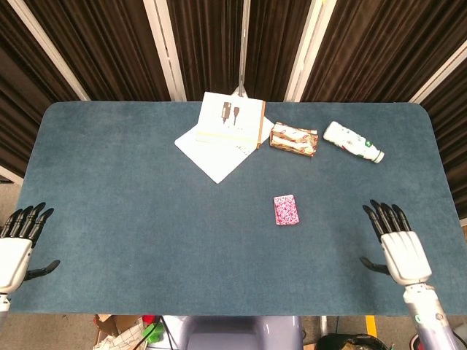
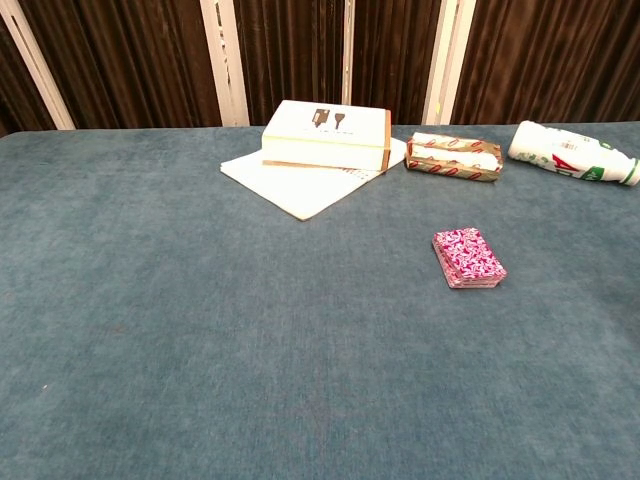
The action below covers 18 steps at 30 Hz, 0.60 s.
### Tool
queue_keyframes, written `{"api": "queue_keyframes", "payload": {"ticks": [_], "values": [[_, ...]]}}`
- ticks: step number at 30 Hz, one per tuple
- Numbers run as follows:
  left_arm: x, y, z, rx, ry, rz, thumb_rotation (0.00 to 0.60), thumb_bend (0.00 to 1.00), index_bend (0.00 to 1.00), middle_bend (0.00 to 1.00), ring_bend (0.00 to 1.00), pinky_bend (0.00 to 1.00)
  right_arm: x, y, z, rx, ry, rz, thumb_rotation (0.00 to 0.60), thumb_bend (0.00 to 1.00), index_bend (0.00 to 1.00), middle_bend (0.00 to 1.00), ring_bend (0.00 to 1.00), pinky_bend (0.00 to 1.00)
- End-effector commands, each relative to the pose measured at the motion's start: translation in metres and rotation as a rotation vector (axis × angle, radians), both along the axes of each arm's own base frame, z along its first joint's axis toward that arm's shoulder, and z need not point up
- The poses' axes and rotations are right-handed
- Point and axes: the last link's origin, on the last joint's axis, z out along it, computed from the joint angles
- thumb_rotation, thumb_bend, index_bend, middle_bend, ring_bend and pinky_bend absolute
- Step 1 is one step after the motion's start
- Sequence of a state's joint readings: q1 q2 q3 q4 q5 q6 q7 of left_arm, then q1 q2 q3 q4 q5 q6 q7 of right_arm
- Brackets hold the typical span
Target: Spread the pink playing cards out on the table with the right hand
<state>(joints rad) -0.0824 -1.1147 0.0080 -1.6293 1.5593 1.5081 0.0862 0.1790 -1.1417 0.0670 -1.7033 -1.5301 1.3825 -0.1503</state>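
Observation:
A neat stack of pink playing cards [image 1: 286, 210] lies on the blue table, right of centre; the chest view shows the same stack of cards [image 2: 468, 257] squared up. My right hand [image 1: 395, 244] hovers at the near right edge, fingers apart and holding nothing, well to the right of the cards. At the near left edge sits my left hand [image 1: 18, 244], also empty with its fingers apart. Neither hand shows in the chest view.
At the back stand a white box [image 1: 233, 120] on a white sheet of paper [image 1: 215, 155], a brown snack packet [image 1: 294, 138] and a white bottle [image 1: 352, 141] lying on its side. The table [image 1: 131, 197] is covered in blue felt.

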Motion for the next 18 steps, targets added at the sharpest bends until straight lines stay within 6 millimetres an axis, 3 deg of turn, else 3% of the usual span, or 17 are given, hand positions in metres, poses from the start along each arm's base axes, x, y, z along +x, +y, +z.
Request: {"api": "queue_keyframes", "payload": {"ticks": [1, 10, 18], "values": [[0.001, 0.001, 0.001, 0.001, -0.007, -0.005, 0.600, 0.00, 0.00, 0.00, 0.00, 0.00, 0.011, -0.017, -0.002, 0.004, -0.004, 0.001, 0.600, 0.10, 0.00, 0.00, 0.00, 0.00], [0.004, 0.002, 0.001, -0.007, -0.008, -0.018, 0.600, 0.00, 0.00, 0.00, 0.00, 0.00, 0.045, -0.059, -0.025, 0.158, 0.000, -0.050, 0.600, 0.10, 0.00, 0.00, 0.00, 0.00], [0.002, 0.003, 0.003, -0.015, -0.024, -0.005, 0.600, 0.00, 0.00, 0.00, 0.00, 0.00, 0.078, -0.088, -0.059, 0.288, 0.011, -0.065, 0.600, 0.10, 0.00, 0.00, 0.00, 0.00]]}}
